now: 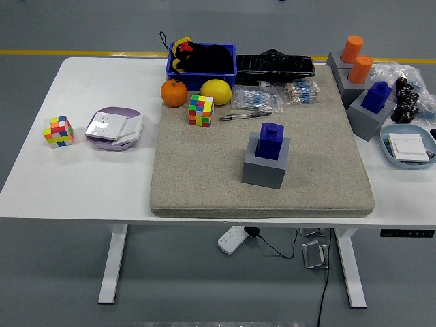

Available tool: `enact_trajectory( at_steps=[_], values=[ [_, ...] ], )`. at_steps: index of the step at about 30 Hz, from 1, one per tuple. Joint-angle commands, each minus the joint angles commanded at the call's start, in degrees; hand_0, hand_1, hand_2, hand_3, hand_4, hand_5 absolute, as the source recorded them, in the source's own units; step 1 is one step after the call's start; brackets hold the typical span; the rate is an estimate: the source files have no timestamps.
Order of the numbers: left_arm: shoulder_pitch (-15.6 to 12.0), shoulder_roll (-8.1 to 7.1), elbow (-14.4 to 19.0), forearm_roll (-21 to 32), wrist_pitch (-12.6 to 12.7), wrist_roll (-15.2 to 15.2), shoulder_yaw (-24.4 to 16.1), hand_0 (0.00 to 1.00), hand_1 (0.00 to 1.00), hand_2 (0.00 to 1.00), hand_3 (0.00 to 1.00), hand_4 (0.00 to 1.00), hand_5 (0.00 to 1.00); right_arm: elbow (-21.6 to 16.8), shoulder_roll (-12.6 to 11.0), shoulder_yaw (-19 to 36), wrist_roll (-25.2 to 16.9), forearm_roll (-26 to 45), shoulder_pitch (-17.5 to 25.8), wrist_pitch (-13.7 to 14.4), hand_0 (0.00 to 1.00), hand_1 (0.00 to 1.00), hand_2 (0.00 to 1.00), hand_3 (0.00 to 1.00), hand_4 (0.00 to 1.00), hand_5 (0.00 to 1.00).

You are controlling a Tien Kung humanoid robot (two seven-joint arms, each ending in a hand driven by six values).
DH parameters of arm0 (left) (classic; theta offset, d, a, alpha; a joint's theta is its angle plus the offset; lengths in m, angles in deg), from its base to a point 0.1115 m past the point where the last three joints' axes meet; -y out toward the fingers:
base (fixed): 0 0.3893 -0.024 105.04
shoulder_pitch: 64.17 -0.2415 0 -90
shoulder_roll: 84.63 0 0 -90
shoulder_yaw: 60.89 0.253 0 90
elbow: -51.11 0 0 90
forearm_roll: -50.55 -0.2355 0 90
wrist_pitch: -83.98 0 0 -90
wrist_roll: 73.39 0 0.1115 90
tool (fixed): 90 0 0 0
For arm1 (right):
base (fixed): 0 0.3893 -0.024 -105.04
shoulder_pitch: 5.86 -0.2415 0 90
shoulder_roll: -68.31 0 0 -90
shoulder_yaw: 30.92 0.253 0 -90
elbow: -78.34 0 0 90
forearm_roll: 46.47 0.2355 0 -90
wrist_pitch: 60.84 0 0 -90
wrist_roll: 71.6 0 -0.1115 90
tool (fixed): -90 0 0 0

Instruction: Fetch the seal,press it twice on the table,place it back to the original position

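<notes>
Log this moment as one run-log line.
seal: blue seal seated in gray holder | mat: bare in front | hands: none visible

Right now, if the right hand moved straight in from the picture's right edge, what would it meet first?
Only a dark sliver of the right hand shows, so its pointing is unclear. Moving straight leftward, it would probably meet the pale blue dish holding a white card first.
</notes>
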State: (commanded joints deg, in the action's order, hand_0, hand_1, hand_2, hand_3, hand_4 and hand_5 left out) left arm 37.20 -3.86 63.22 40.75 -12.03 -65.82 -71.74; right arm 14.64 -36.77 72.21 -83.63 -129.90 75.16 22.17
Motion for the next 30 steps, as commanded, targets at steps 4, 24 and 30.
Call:
enact_trajectory(
  at_steps=[4,24,30],
  values=[
    [0.0,-0.07,0.0,0.0,0.3,0.1,0.1,0.814,0.814,0.786,0.834,0.793,0.4,-0.2,0.1,0.4,0.1,-0.1,0.1,0.1,0.829,0.733,0.711,0.663,0.863,0.192],
    [0.0,0.06,0.0,0.0,0.2,0.0,0.1,0.812,0.813,0.785,0.834,0.79,0.4,-0.3,0.2,0.4,0.2,-0.1,0.2,0.3,0.823,0.692,0.696,0.648,0.841,0.183],
    [0.1,0.0,0.0,0.0,0.1,0.0,0.1,0.812,0.814,0.785,0.833,0.789,0.401,-0.3,0.2,0.5,0.3,-0.1,0.1,0.4,0.823,0.687,0.689,0.645,0.839,0.184]
  ],
)
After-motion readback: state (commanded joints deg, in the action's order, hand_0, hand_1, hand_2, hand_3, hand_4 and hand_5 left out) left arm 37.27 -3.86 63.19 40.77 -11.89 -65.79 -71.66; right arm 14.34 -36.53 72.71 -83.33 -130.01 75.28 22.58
